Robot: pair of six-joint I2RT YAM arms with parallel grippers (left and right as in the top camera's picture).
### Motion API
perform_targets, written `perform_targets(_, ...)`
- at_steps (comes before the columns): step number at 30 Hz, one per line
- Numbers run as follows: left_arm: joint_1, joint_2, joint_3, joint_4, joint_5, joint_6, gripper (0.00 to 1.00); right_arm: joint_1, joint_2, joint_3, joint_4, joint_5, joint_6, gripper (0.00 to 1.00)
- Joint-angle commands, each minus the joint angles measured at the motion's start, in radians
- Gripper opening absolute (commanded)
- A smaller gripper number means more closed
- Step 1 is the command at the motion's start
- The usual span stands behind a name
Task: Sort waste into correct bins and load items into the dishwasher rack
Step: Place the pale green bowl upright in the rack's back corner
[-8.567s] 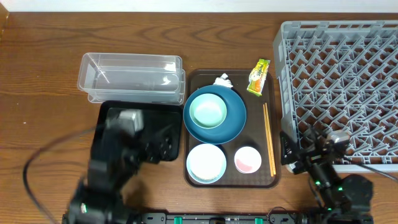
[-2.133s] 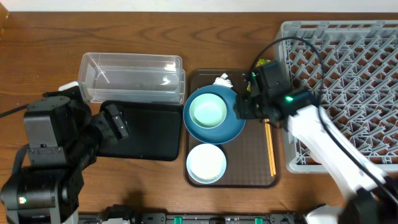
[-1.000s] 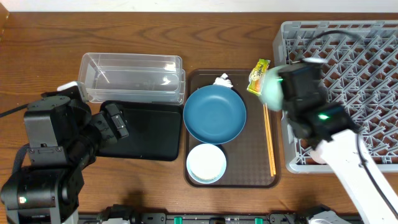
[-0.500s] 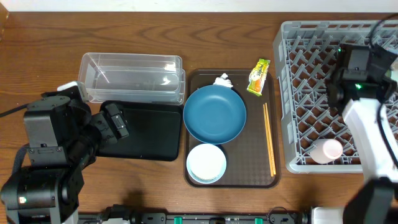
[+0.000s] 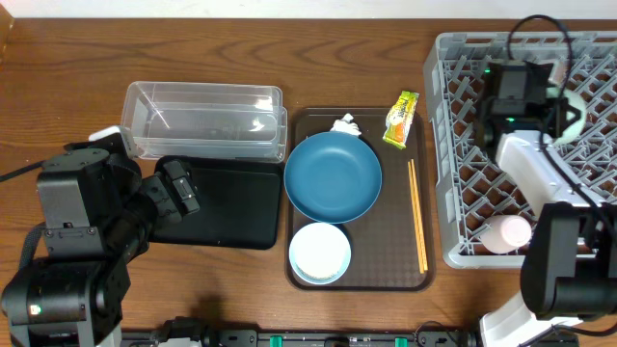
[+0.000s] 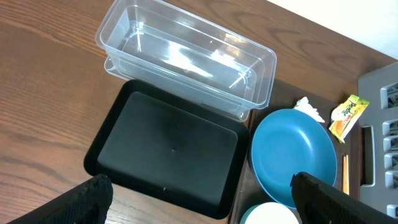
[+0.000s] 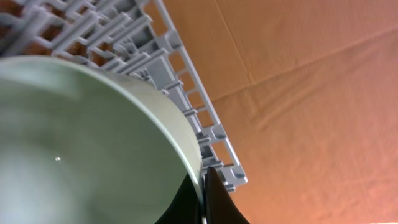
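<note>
I had the right pincer [image 7: 204,196] clamped tight on the rim of the mint-green bowl [image 7: 81,143], over the grey dishwasher rack [image 5: 463,58] at upper right. The pink cup [image 5: 508,232] lay near the rack's lower edge. The left pincer [image 6: 200,186] hung wide open and empty above the black tray [image 6: 168,149]. The wooden tabletop [image 5: 67,77] ran up to a white wall [image 5: 241,8]. The blue dish [image 5: 333,177], white bowl [image 5: 320,253] and chopsticks [image 5: 417,217] sat on the brown tray [image 5: 386,270] mid-frame.

The left arm [image 5: 82,207], behind the black left claw [image 6: 202,196], is blocky and black. The right arm [image 5: 540,178] is white with a black wrist, green lights and a looping black cable [image 5: 535,17].
</note>
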Motion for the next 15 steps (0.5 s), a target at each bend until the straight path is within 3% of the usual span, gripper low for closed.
perform_targets(1, 0.004, -0.003, 0.008, -0.003, -0.012, -0.001, 0.94, 0.053, 0.039, 0.008, -0.008, 0.011, -0.040, 0.01)
perform_targets(5, 0.004, -0.003, 0.007, -0.003, -0.012, -0.001, 0.94, 0.088, 0.061, 0.008, -0.026, 0.011, -0.039, 0.07)
perform_targets(6, 0.004, -0.003, 0.008, -0.003, -0.012, -0.001, 0.94, 0.097, 0.061, 0.008, -0.027, 0.011, -0.040, 0.15)
perform_targets(7, 0.004, -0.003, 0.007, -0.003, -0.012, -0.001, 0.94, 0.106, 0.061, 0.008, -0.025, 0.011, -0.039, 0.35)
perform_targets(10, 0.004, -0.003, 0.008, -0.003, -0.012, -0.001, 0.94, 0.130, 0.053, 0.008, -0.011, 0.006, -0.040, 0.69)
perform_targets(12, 0.004, -0.003, 0.008, -0.003, -0.012, -0.001, 0.94, 0.147, 0.037, 0.008, -0.021, -0.044, -0.040, 0.81)
perform_targets(15, 0.004, -0.003, 0.007, -0.003, -0.012, -0.001, 0.94, 0.171, -0.018, 0.008, -0.082, -0.215, -0.059, 0.84)
